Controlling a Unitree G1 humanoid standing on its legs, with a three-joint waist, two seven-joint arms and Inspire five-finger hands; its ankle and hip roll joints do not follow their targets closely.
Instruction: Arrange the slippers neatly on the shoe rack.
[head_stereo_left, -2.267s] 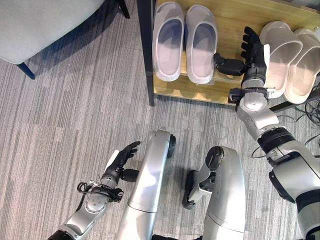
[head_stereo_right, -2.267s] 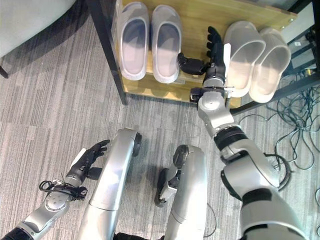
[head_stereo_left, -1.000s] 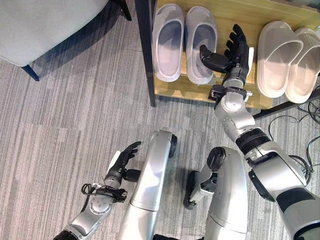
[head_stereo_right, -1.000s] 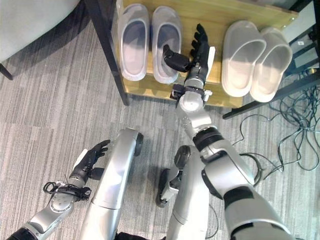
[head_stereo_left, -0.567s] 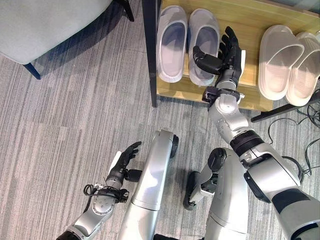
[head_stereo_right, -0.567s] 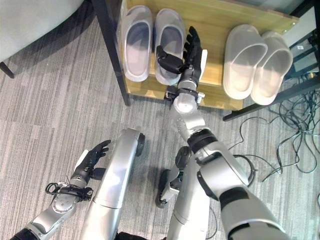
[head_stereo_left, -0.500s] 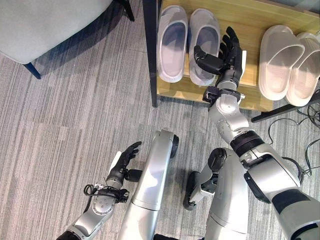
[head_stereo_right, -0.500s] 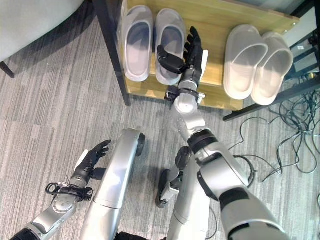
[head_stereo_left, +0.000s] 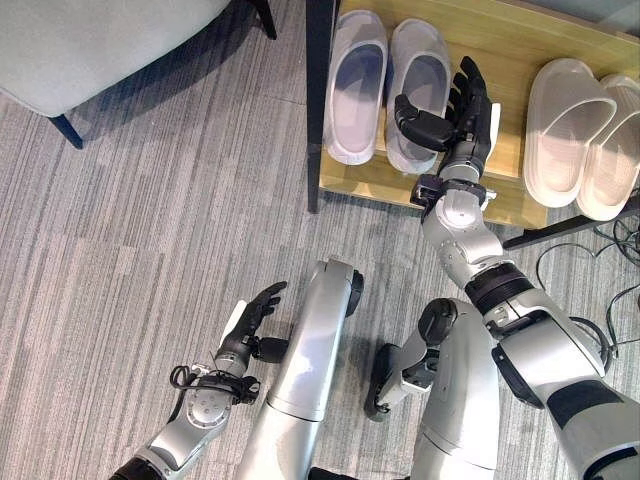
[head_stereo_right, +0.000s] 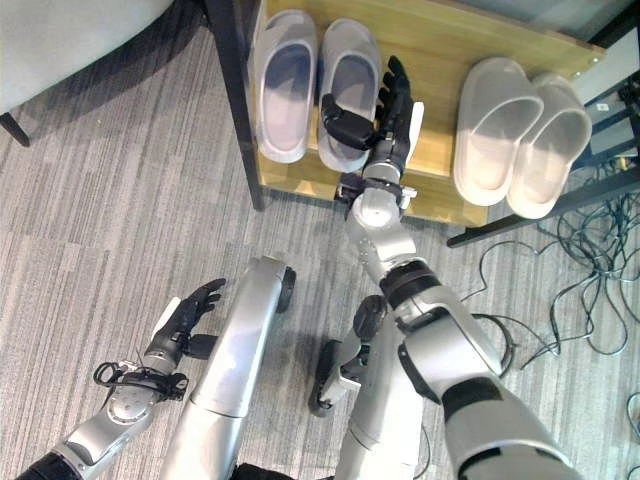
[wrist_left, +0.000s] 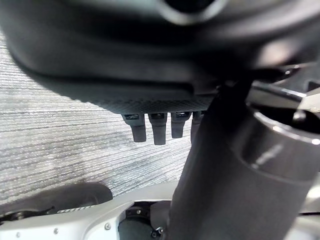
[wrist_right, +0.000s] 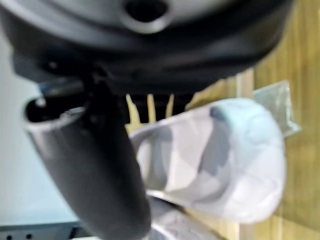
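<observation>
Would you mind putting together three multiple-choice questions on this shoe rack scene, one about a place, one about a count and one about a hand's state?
1. Where is the right hand?
A. over the floor beside the chair
B. over the shoe rack, beside the right slipper of the left pair
C. resting on the far right slipper

2. How many slippers stand on the rack?
A. two
B. three
C. four

3. What is the state of the left hand?
A. open, holding nothing, low over the carpet
B. shut on a slipper
C. pressed flat on the shelf

Answers: 1 B, its fingers point up the shelf while the thumb lies over that slipper. 2 C, a left pair and a right pair sit on the wooden board. 3 A, its fingers are relaxed and nothing lies in them.
</observation>
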